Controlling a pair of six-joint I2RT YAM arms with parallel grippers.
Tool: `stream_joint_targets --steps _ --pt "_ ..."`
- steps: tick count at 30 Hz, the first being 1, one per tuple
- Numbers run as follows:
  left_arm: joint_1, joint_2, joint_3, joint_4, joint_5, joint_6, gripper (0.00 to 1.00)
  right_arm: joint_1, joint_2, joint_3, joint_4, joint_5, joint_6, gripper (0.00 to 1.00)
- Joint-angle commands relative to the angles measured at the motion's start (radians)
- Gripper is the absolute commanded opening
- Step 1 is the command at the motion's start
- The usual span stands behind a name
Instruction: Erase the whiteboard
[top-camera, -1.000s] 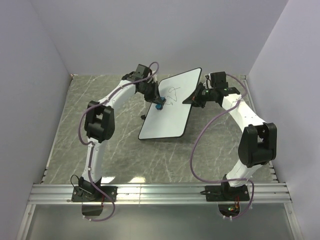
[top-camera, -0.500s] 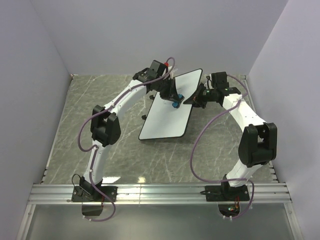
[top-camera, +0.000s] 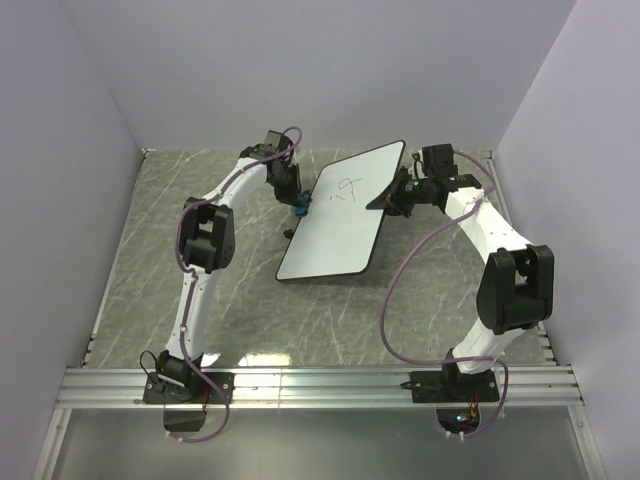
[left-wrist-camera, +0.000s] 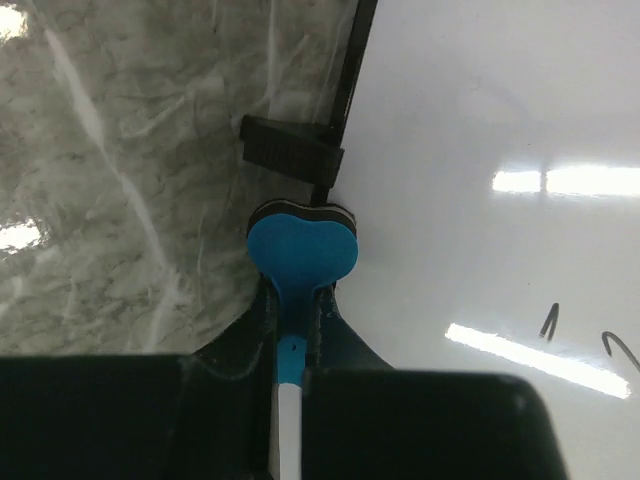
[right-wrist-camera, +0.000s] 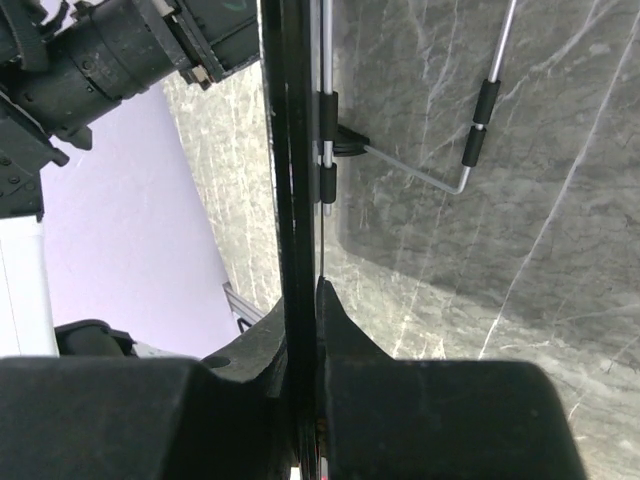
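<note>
The whiteboard (top-camera: 335, 235) lies tilted on the table, its right edge raised, with dark scribbles (top-camera: 345, 188) near its upper middle. My left gripper (top-camera: 298, 206) is shut on a blue eraser (left-wrist-camera: 302, 255) and holds it at the board's left rim. In the left wrist view the board (left-wrist-camera: 480, 120) fills the right side, with scribble ends (left-wrist-camera: 550, 320) at the lower right. My right gripper (top-camera: 393, 197) is shut on the board's right edge. The right wrist view shows that edge (right-wrist-camera: 290, 150) end-on between the jaws of my right gripper (right-wrist-camera: 305, 290).
A black clip (left-wrist-camera: 290, 153) sits on the board's left rim just beyond the eraser. A bent metal stand wire (right-wrist-camera: 470, 130) lies under the board. Grey marble table (top-camera: 180, 230) with purple walls all round; aluminium rail (top-camera: 320, 385) at the near edge.
My left gripper with the eraser swept from the left part of the board to its middle, then back to the left rim. The scribbles still show. The right gripper has not moved.
</note>
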Motion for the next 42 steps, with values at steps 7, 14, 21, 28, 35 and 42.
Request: stream_joint_targets --steps 7,14,21,28,35,42 --pt "-0.127 -0.093 -0.001 0.094 0.154 0.075 0.0 0.007 0.014 0.031 -0.101 0.054 -0.11 0.0" --pt "-0.214 -0.134 0.13 0.183 0.249 0.058 0.0 0.01 0.017 0.019 -0.145 0.056 -0.15 0.0" --pt "-0.233 -0.157 0.121 0.165 0.325 0.069 0.0 0.011 0.026 0.022 -0.173 0.066 -0.169 0.0" --pt "-0.145 -0.056 0.145 0.085 0.24 0.038 0.0 0.01 0.046 0.052 -0.193 0.066 -0.175 0.0" --pt "-0.053 0.105 0.159 0.091 0.127 0.016 0.0 0.01 0.045 0.042 -0.219 0.054 -0.196 0.0" --pt "-0.07 0.062 0.075 0.175 0.199 0.026 0.0 0.01 0.062 0.045 -0.227 0.057 -0.21 0.0"
